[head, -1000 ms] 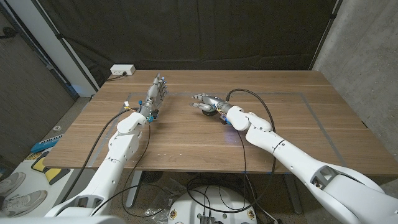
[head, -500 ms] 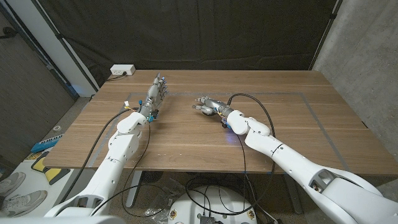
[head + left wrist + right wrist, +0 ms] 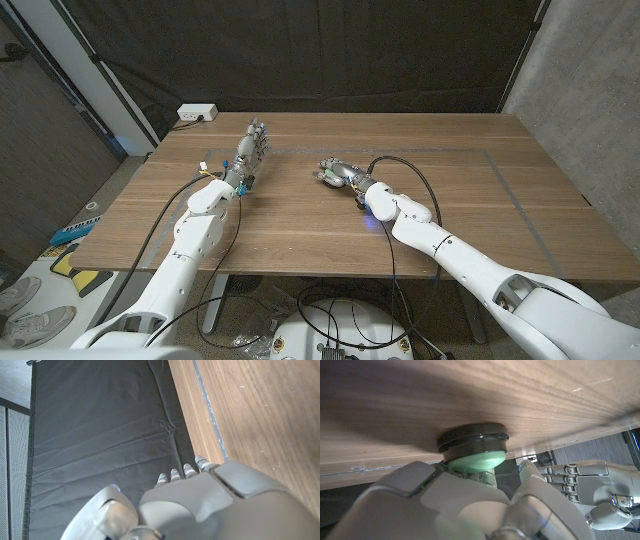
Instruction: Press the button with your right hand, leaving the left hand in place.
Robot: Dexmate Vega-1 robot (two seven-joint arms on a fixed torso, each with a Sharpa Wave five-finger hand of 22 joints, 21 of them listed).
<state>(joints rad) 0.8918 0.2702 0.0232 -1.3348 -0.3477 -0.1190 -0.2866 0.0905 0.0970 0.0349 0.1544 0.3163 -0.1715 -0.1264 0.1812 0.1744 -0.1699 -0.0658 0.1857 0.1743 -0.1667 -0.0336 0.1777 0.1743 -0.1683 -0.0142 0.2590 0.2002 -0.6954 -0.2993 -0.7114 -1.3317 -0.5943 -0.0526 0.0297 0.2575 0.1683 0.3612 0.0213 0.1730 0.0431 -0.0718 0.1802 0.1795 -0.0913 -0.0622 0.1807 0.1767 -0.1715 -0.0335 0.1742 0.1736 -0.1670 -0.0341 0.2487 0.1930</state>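
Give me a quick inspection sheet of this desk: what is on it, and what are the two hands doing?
Surface: wooden table, taped outline.
Job's things: green button on a black base, under the right hand.
Clutter: nothing seen.
Hands: right hand on the button, fingers extended over it; left hand apart from it, fingers extended.
Cables: black cable looping off the right arm; more below the table's front edge.
Surroundings: dark curtain behind, white power strip at the far left corner.

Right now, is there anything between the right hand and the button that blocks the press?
Nothing visible blocks it. The right hand is over the green button on the table, with its fingers already against the cap. The left hand stands apart, well to the side.
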